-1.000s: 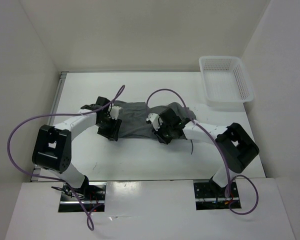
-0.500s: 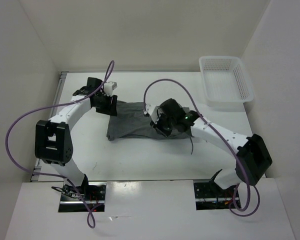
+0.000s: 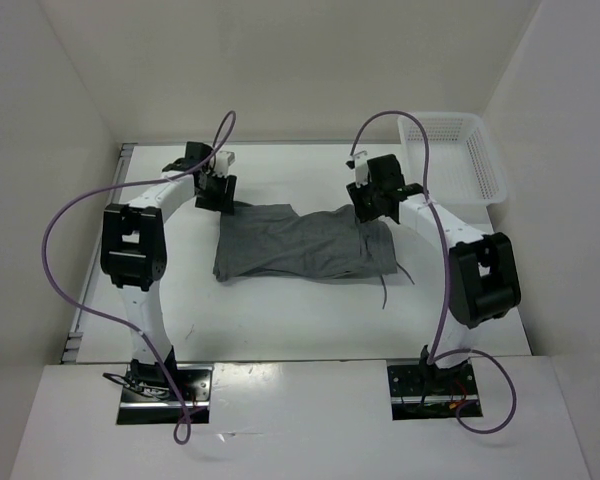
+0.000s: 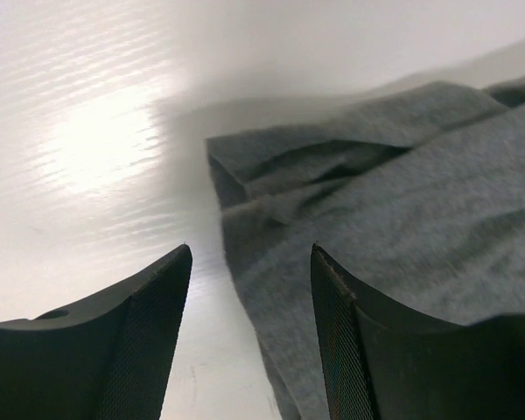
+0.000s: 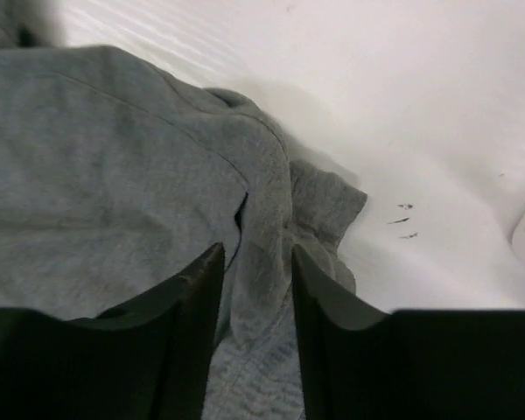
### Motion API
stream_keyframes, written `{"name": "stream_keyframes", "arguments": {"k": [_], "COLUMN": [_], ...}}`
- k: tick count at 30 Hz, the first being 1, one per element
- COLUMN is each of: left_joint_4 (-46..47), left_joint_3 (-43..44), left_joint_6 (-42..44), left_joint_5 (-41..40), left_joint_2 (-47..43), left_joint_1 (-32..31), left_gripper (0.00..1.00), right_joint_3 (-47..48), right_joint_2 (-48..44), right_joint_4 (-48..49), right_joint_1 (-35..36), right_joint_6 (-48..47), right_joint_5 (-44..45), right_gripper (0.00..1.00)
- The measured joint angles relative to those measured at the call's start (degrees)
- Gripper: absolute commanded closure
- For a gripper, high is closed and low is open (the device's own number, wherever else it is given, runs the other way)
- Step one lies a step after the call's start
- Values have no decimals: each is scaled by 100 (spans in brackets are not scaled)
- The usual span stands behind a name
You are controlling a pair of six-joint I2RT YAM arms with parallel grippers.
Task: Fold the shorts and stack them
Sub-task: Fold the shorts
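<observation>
The grey shorts (image 3: 305, 243) lie flat in the middle of the white table (image 3: 280, 320). They run from left to right, with one leg on top of the other. A thin dark string (image 3: 384, 291) hangs out from their near right corner and lies on the table.

The left gripper (image 3: 220, 198) is at the far left corner of the shorts. In its own camera its two black fingers (image 4: 149, 350) stand wide apart, and nothing is between them - just bare table and the edge of the cloth down below. That corner of the shorts is folded over a little. The left gripper holds nothing.

The right gripper (image 3: 372, 212) is at the far right corner of the shorts. Its fingers (image 5: 184, 350) are only a little way apart. A bump of grey cloth shows in the small gap between them - I cannot tell if the cloth touches the fingers, but it lies loose and is not pinched. The cloth at that corner is bunched up and wrinkled.

A white basket (image 3: 470, 165) sits at the far right corner of the table, well apart from the shorts. Purple cables (image 3: 60, 230) loop out from both arms.
</observation>
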Motion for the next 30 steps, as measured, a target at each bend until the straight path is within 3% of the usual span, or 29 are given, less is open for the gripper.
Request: {"name": "stream_keyframes", "arguments": {"k": [5,12,18,21,22,25,26,28,30], "left_joint_4": [13,11,15,28,31,9,-13,-66,-118], "left_joint_3": [61,61,61,70,87,238,315,481,638], "left_joint_6": [0,0,2,2,4,-11,-7,-7,2], "left_joint_5": [-74,160,428,551,584,686,730,752,737], "left_joint_2": [162,330,470,501,525,645,680,741,752], "left_joint_1": [105,103,35,-7,-13,-26,-28,-42,-50], "left_gripper": [35,35,51,64,76,91,100,100,100], "right_joint_3": [2,2,4,4,4,2,4,46,179], "right_joint_2": [323,555,758,874,929,1078,1128,1187,1235], "right_joint_4": [4,197,278,310,313,332,343,345,341], "right_joint_1": [-11,-186,-256,-256,-256,-256,-256,-256,-260], "right_joint_6": [4,-26,-46,-109,-142,-225,-240,-238,-175], "right_joint_5": [142,505,568,485,446,387,398,461,570], "right_gripper": [46,42,42,51,63,83,94,100,100]}}
